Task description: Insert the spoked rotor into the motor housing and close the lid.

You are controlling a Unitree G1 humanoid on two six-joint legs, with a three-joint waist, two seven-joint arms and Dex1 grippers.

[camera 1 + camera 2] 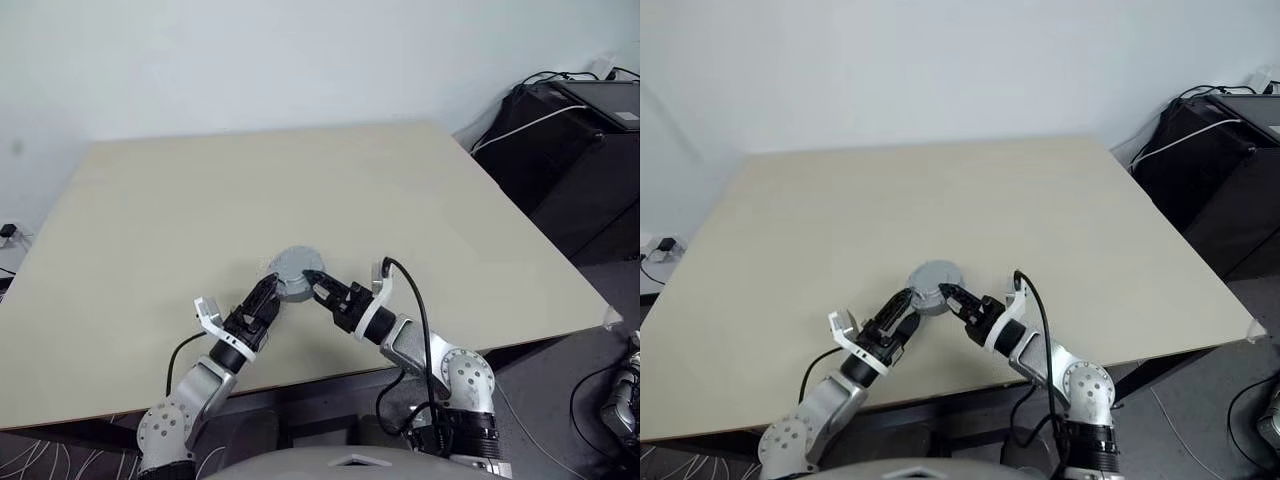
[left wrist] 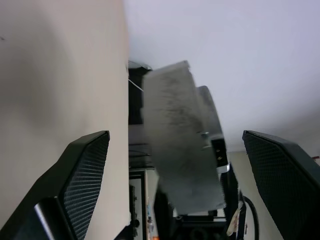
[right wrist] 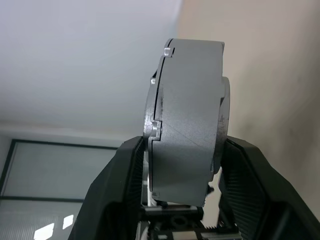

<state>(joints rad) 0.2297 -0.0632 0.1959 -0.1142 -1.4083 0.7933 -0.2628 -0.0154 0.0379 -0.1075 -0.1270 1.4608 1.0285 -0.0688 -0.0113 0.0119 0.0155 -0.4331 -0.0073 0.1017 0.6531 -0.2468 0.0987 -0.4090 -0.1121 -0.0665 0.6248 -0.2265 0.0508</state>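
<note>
Lid on, job nearly done
Right claw (image 1: 318,281) grips the closed motor housing (image 3: 187,135) above the desk (image 1: 300,190); left claw (image 1: 268,296) gapes empty beside it.

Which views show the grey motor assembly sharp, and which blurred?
Right wrist view: the motor assembly is sharp, its seam and notches crisp between the right pincer's fingers. Left wrist view: it looks smeared and soft. Left eye view: small but clear, a soft shadow on the table.
</note>
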